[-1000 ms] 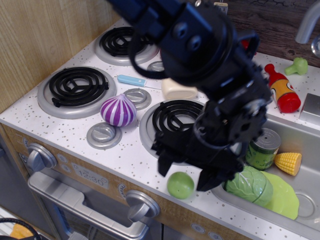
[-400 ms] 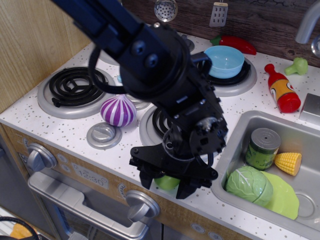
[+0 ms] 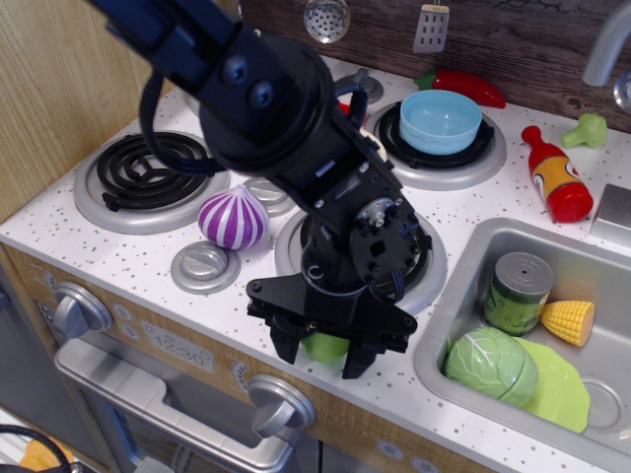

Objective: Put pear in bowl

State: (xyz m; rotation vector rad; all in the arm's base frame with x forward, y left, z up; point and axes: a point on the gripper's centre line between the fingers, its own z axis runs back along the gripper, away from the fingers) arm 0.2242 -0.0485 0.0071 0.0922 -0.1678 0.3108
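The pear (image 3: pixel 323 346) is a small glossy green fruit on the speckled counter near its front edge, mostly covered by my black gripper (image 3: pixel 323 353). The gripper points straight down with one finger on each side of the pear, and the jaws look shut on it. The light-blue bowl (image 3: pixel 441 118) stands empty on the back right burner, well behind and to the right of the gripper.
A purple striped onion (image 3: pixel 234 218) lies left of the gripper. The sink (image 3: pixel 463 256) on the right holds a cabbage (image 3: pixel 490 367), a yellow-green plate (image 3: pixel 562 389), a can (image 3: pixel 520 293) and corn (image 3: pixel 568 320). A ketchup bottle (image 3: pixel 555 175) and broccoli (image 3: pixel 589 129) lie behind it.
The gripper came down over the pear from the right and closed in around it. Gripper and pear have since shifted slightly left and back together.
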